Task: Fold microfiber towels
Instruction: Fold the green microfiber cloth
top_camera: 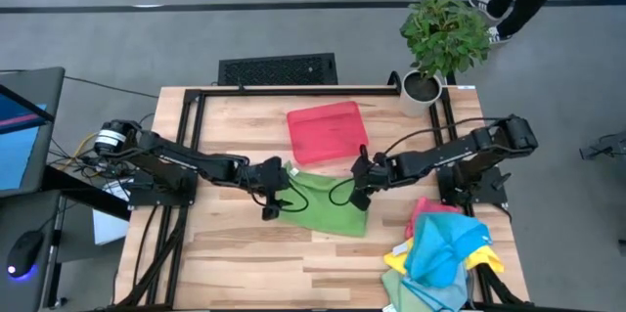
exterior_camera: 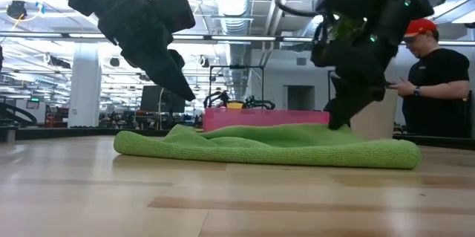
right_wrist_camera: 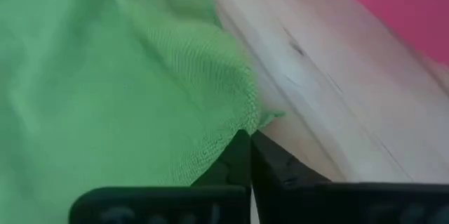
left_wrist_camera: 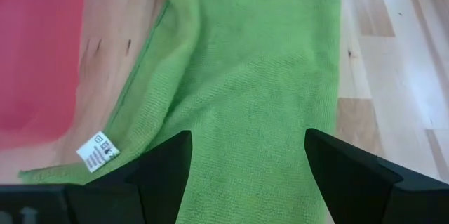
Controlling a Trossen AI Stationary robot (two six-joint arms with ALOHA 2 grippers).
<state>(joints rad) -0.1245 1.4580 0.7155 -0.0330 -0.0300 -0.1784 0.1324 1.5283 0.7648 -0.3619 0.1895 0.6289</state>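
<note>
A green microfiber towel [top_camera: 325, 202] lies rumpled on the wooden table, just in front of the red tray [top_camera: 327, 131]. My left gripper [left_wrist_camera: 245, 164] stands open above the towel's left part, one finger to either side of a stretch of cloth. In the low view its fingertips [exterior_camera: 185, 92] hang clear of the towel [exterior_camera: 267, 144]. My right gripper [right_wrist_camera: 250, 155] is shut at the towel's far right corner, beside the tray. More microfiber towels in blue, yellow, pink and green lie heaped [top_camera: 442, 253] at the near right. My right gripper pinches the green towel's far right corner [right_wrist_camera: 242, 122] between its two shut fingers. The fingers slant down from above and from the table's right side. One layer or several, I cannot tell. The towel lies slack on the table.
A potted plant [top_camera: 442, 43] stands at the table's far right corner. A person [exterior_camera: 438, 81] stands beyond the table on the right. Bare wood shows along the near edge [top_camera: 293, 273] and to the left of the towel.
</note>
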